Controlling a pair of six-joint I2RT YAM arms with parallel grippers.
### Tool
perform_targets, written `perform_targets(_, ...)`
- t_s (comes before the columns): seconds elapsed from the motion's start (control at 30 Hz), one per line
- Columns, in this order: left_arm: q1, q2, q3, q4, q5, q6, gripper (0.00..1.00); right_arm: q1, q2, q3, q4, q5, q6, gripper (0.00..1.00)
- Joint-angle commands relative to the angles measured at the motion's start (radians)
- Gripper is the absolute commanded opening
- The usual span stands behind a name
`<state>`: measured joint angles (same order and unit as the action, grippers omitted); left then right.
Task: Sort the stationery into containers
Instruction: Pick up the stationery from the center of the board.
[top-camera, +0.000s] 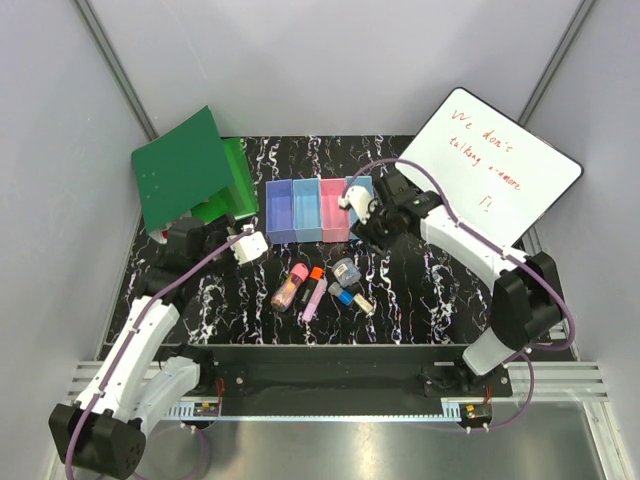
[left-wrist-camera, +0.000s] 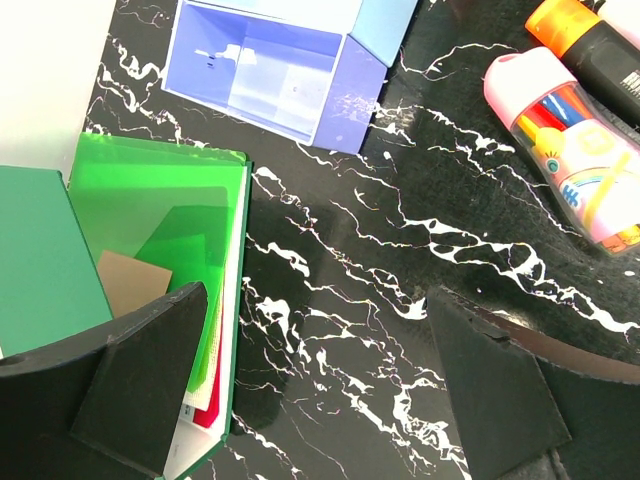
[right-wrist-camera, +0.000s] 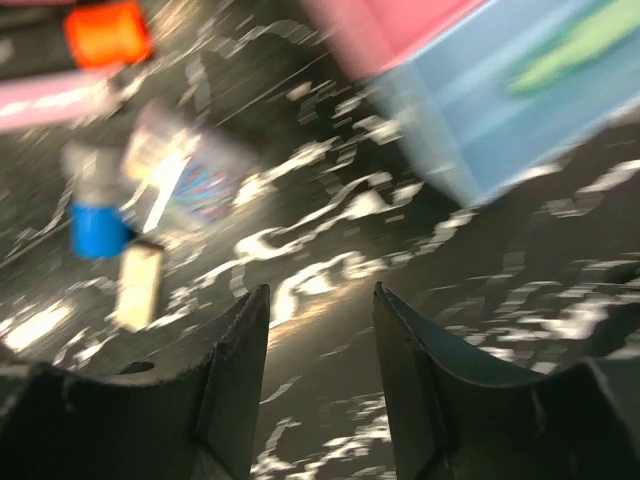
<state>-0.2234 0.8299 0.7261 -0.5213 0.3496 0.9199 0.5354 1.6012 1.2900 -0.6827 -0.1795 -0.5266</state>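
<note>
The containers (top-camera: 308, 210) stand in a row: purple-blue (left-wrist-camera: 265, 75), light blue (left-wrist-camera: 385, 25), pink (right-wrist-camera: 390, 25) and light blue (right-wrist-camera: 500, 110). A green highlighter (right-wrist-camera: 580, 40) lies in the right-hand light blue one. In front lie a pink marker (top-camera: 290, 287), an orange-capped marker (top-camera: 314, 290), a round grey piece (top-camera: 346, 270), a blue piece (top-camera: 343, 295) and a small pale piece (top-camera: 365, 305). My right gripper (right-wrist-camera: 320, 295) hangs open and empty by the right end of the row. My left gripper (left-wrist-camera: 320, 380) stands wide open over bare table, left of the markers.
A green folder (top-camera: 190, 175) leans at the back left, its edge just beside my left finger (left-wrist-camera: 150, 370). A whiteboard (top-camera: 490, 165) with red writing leans at the back right. The right wrist view is blurred.
</note>
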Motion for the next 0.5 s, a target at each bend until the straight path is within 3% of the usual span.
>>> perform_targets(0.0,-0.005,-0.02,0.003,0.04,-0.018,0.013,0.99,0.047,-0.021,-0.081,-0.048,-0.103,0.066,0.52)
perform_targets(0.47,-0.004,-0.006,0.01,0.038,-0.027,0.027,0.99,0.15,-0.073,-0.277,0.006,-0.095,0.149,0.53)
